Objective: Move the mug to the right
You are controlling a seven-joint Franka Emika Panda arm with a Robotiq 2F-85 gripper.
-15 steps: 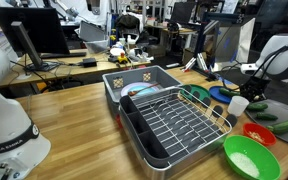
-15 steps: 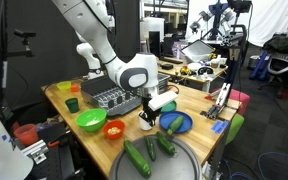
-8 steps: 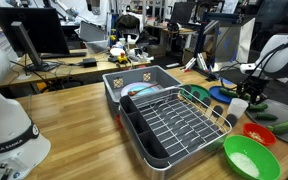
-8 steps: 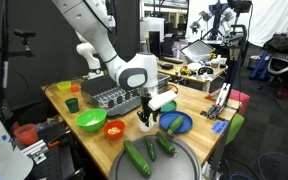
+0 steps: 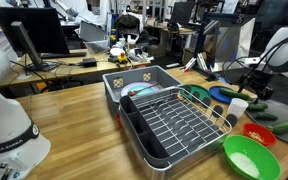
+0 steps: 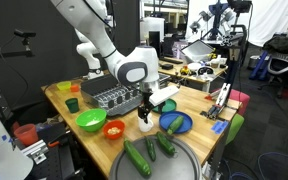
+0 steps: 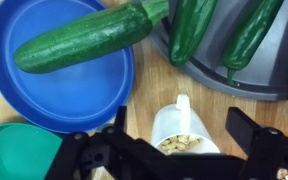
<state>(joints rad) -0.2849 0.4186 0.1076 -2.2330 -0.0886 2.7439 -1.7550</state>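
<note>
The gripper (image 5: pixel 250 88) had risen since before, wide open and empty, above the mug (image 7: pixel 184 138) standing on the surface (image 7: pixel 234 108) beside the blue plate (image 7: pixel 74 95). Descending off-centre, a finger might tip it.

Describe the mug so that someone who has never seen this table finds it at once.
On the wooden table, start at the wire dish rack. Just off its corner lie a blue plate and a small red bowl, and the mug stands between them. It is the only white upright cylinder with a handle; the red bowl and the green bowl nearby are wider.
</note>
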